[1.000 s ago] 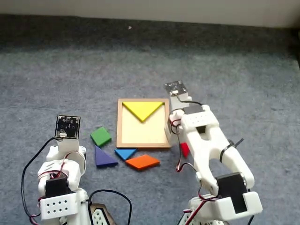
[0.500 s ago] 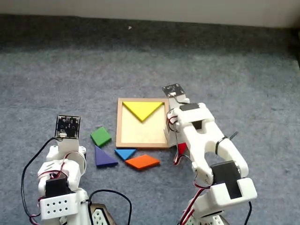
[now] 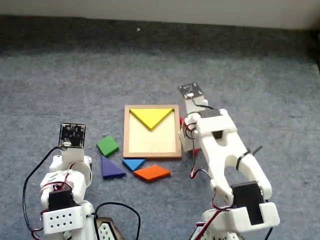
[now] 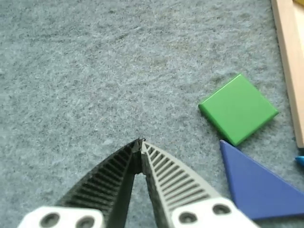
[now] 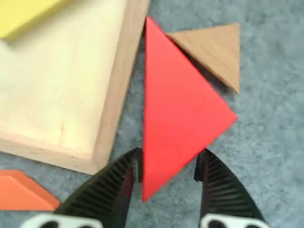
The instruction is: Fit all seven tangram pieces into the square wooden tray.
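My right gripper (image 5: 168, 154) is clamped on the flat red triangle (image 5: 175, 109). One finger presses its long straight edge and the other its slanted edge, close to one pointed corner. The triangle sits just outside the square wooden tray (image 5: 118, 80), its long edge running along the tray's outer rim on the side nearest my right arm. A small plain wooden triangle (image 5: 213, 47) lies just beyond the red one, on the side away from the tray, and its near corner is tucked under the red edge.

Inside the tray, a large yellow triangle (image 3: 151, 118) lies with its long side against the far wall.

My left gripper (image 4: 140, 142) has its tips pressed together, holding nothing. It hangs over bare carpet, off the tray's opposite side. A green square (image 4: 237, 108) lies between it and the tray, with a dark blue triangle (image 4: 259, 183) just beside that square.

A small light blue triangle (image 3: 133, 163) and an orange parallelogram (image 3: 151, 172) lie just off the tray's near edge.

Everything rests on grey-blue carpet (image 3: 240, 75). Far beyond the tray it darkens and meets a pale strip of wall (image 3: 200, 10).
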